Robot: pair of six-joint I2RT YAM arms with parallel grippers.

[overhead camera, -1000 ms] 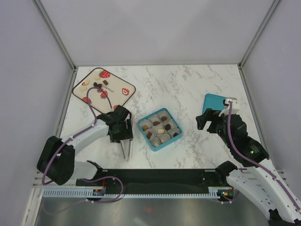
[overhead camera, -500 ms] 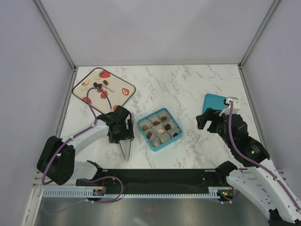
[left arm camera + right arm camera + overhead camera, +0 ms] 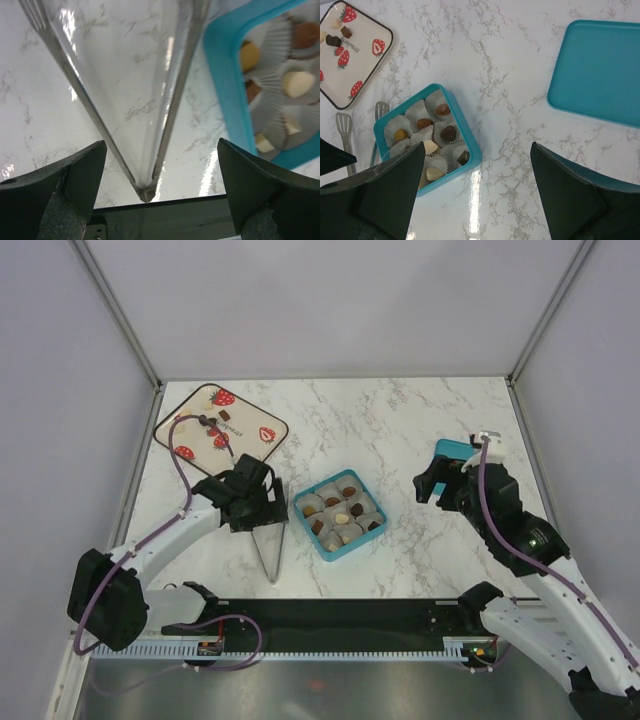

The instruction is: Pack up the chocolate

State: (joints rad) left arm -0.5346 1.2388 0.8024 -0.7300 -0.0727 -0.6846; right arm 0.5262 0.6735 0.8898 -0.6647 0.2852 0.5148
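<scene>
The chocolate pieces (image 3: 342, 518), dark brown, light brown and cream, sit in white paper cups inside an open teal box (image 3: 303, 506). More pieces (image 3: 205, 421) lie on the strawberry-print plate (image 3: 262, 436) at the far left. My left gripper (image 3: 255, 512) is open above metal tongs (image 3: 270, 558) lying on the table left of the box. In the left wrist view the tongs (image 3: 145, 192) lie between the spread fingers (image 3: 55, 190). My right gripper (image 3: 440, 488) is open and empty, right of the box (image 3: 470, 145) and high above the table.
The teal lid (image 3: 600, 70) lies flat at the right, partly under my right arm in the top view (image 3: 450, 450). The plate (image 3: 365, 70) and tongs (image 3: 344, 127) show at the left of the right wrist view. Grey walls close in the marble table (image 3: 400, 420).
My left gripper has shifted a little up, with the arm stretched out more; the tongs stay on the table. My right gripper has moved slightly toward the far side.
</scene>
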